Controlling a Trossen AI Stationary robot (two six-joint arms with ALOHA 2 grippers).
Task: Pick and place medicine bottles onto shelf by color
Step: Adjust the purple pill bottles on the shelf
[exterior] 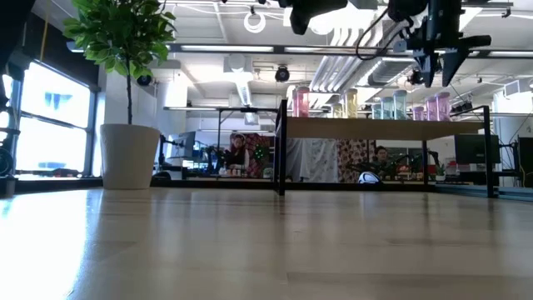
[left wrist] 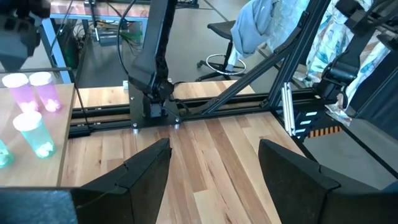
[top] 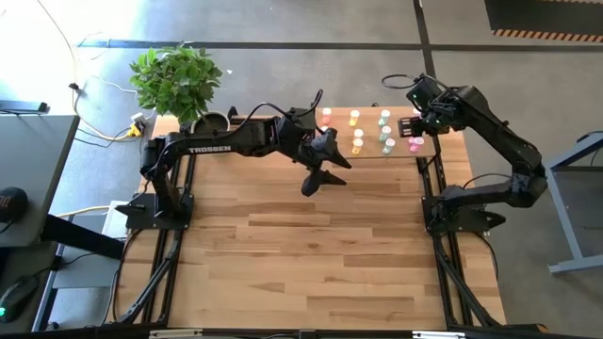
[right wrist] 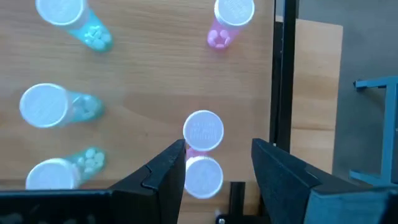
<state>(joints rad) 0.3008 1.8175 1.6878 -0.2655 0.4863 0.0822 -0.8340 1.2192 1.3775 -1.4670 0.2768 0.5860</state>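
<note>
The shelf (top: 400, 153) is a light-wood board on black posts at the table's far edge. The small bottles stand upright on it in colour groups: one pink (top: 327, 115), yellow (top: 357, 135), pale green (top: 385, 133) and magenta (top: 415, 143). My right gripper (right wrist: 217, 163) hangs open above the shelf's right end, pointing down. Two white-capped magenta bottles (right wrist: 203, 130) stand below it, one under the gap between its fingers (right wrist: 203, 177). In the low view its fingers (exterior: 437, 75) end above those bottles (exterior: 435, 106). My left gripper (top: 320, 177) is open over the table, just near of the shelf.
A potted plant (top: 176, 80) in a white pot (top: 209, 122) stands at the table's far left corner. Black frame rails run along the left (top: 174, 235) and right (top: 443, 254) sides. The bare wood between them (top: 301, 254) is free. People sit in the room beyond (exterior: 237, 150).
</note>
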